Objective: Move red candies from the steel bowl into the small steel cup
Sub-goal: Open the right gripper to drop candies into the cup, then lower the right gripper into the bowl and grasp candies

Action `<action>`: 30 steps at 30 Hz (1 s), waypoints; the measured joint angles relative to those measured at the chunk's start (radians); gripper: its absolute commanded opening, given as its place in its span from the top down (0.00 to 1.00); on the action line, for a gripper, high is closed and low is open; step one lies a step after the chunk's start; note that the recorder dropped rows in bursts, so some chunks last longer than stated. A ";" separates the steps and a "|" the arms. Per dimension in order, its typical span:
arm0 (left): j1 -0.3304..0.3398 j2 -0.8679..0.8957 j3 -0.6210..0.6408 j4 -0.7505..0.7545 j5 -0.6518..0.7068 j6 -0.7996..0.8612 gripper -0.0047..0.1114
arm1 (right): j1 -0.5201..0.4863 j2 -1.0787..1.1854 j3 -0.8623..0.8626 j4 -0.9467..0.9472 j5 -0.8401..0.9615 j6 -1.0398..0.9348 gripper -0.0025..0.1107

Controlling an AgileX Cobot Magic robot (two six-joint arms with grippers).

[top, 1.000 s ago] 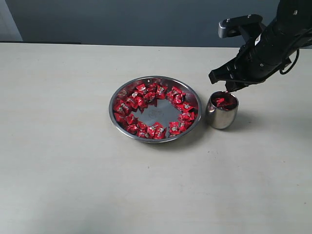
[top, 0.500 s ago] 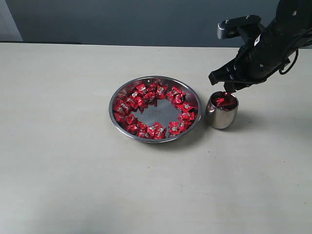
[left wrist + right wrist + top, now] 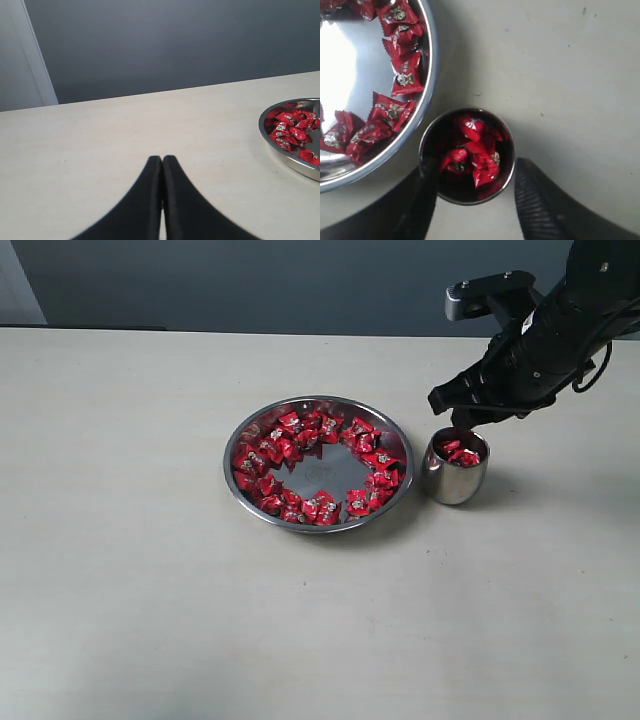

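The steel bowl (image 3: 232, 455) sits mid-table with a ring of red candies (image 3: 270, 452) around its bare middle. To its right stands the small steel cup (image 3: 455, 478), holding a few red candies (image 3: 475, 150). My right gripper (image 3: 462, 420) hovers just above the cup's mouth. In the right wrist view it (image 3: 475, 167) is open, its fingers straddling the cup's rim (image 3: 512, 150) with nothing between them. My left gripper (image 3: 162, 160) is shut and empty over bare table, with the bowl's rim (image 3: 280, 150) off to one side. It lies outside the exterior view.
The pale table (image 3: 150, 590) stretches wide to the left and front of the bowl. A dark wall (image 3: 250, 280) runs behind the table's far edge. The bowl's edge (image 3: 427, 95) lies close beside the cup.
A red candy that hung at my right fingertips over the cup has dropped into it. The right fingers now stand apart. The left arm is unchanged.
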 measured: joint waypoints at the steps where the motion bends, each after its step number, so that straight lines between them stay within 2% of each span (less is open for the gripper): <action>1: 0.000 0.000 0.000 0.000 0.000 0.000 0.96 | 0.000 0.000 0.000 0.000 0.000 0.000 0.51; 10: 0.000 0.000 0.000 0.000 0.000 0.000 0.96 | 0.000 0.000 0.000 0.002 -0.013 -0.002 0.51; 15: 0.000 0.000 0.000 0.000 0.000 0.000 0.96 | 0.000 0.000 0.000 0.104 -0.045 -0.002 0.51; 17: 0.000 0.000 0.000 0.000 0.000 0.000 0.96 | 0.028 0.002 0.000 0.275 -0.113 -0.068 0.51; 19: 0.000 0.000 0.000 0.000 0.000 0.000 0.96 | 0.092 0.004 0.000 0.342 -0.198 -0.143 0.51; 25: 0.000 0.000 0.000 0.000 0.000 0.000 0.96 | 0.230 0.110 -0.018 0.367 -0.453 -0.198 0.51; 30: 0.000 0.000 0.000 0.000 0.000 0.000 0.96 | 0.283 0.286 -0.156 0.411 -0.451 -0.198 0.51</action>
